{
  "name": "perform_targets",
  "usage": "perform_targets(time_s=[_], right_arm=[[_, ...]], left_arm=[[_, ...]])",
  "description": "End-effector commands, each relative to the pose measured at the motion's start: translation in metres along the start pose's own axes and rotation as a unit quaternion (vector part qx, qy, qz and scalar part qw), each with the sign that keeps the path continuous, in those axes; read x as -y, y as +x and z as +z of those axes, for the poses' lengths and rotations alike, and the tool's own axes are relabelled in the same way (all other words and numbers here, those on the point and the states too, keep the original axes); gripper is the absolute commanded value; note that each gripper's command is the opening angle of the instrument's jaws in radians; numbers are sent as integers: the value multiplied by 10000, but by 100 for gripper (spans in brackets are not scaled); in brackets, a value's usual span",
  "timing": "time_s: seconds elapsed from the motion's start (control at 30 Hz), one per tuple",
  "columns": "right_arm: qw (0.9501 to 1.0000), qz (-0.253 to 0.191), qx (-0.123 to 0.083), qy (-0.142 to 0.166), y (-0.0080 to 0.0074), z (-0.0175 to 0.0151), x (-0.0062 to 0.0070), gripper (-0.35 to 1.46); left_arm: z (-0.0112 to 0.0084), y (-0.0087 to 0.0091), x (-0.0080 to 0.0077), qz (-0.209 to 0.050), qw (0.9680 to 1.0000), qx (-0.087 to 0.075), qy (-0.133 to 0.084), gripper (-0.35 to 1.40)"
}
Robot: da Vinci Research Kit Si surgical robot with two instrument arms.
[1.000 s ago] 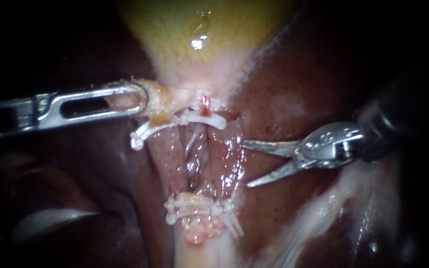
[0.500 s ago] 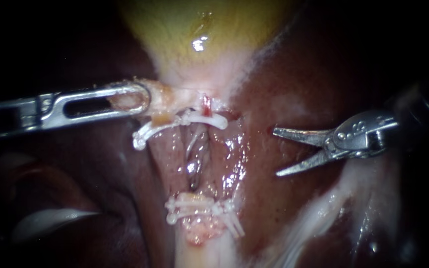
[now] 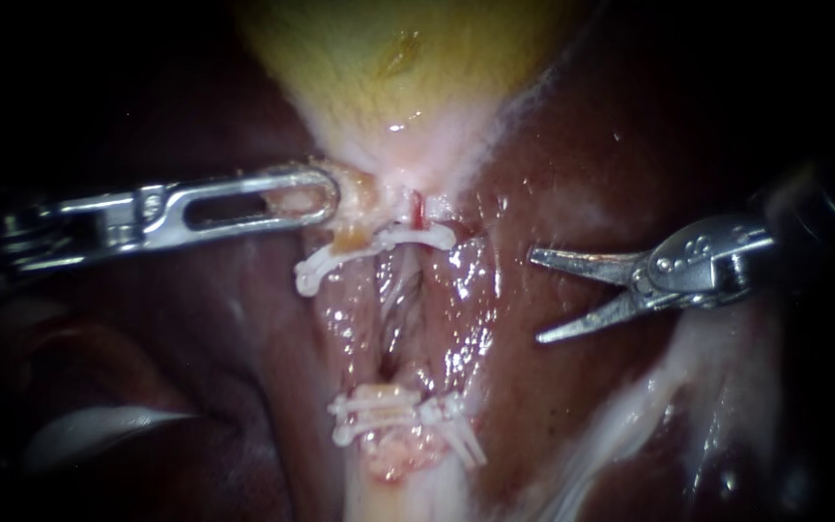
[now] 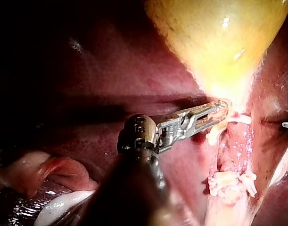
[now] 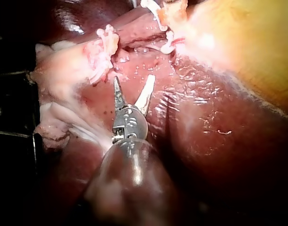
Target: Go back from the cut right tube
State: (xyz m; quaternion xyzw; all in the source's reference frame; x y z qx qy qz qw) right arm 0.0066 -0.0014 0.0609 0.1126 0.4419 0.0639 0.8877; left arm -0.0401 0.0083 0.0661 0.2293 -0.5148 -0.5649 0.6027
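Observation:
A cut tube shows as two clipped ends: a white clip (image 3: 379,242) under the gallbladder neck, and several white clips (image 3: 398,414) on the lower stump (image 3: 393,459). Raw open tissue (image 3: 400,304) lies between them. My right instrument (image 3: 535,297) hangs to the right of this gap, well apart from it, with its two pointed blades open and nothing between them; the right wrist view shows the same right instrument (image 5: 134,80) spread over the liver. My left instrument (image 3: 302,201) has slotted jaws shut on pale tissue at the gallbladder neck, and the left wrist view also shows this left instrument (image 4: 212,113).
The yellow gallbladder (image 3: 388,58) fills the top middle. Dark red liver (image 3: 611,145) surrounds the field. Whitish fatty strands (image 3: 630,406) run down at the lower right, below the right instrument's shaft.
My right instrument drew back to the right, away from the cut gap, blades still open, then held still. My left instrument shifted right, carrying the neck tissue and upper clip with it.

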Motion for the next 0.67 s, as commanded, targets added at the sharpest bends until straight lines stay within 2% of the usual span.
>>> perform_targets(time_s=[0.03, 0.3, 0.67], right_arm=[[10000, 0, -8, 13, 0, 0, 0, 145], [10000, -2, -9, 14, 0, 0, 1, 145], [10000, -1, -8, 14, 0, -1, 1, 145]], left_arm=[[5, 3, -3, -13, 10000, -27, -25, -35], [31, 20, -16, -20, 9999, -160, -30, -35], [31, 21, -13, -19, 9998, -177, -29, -35]])
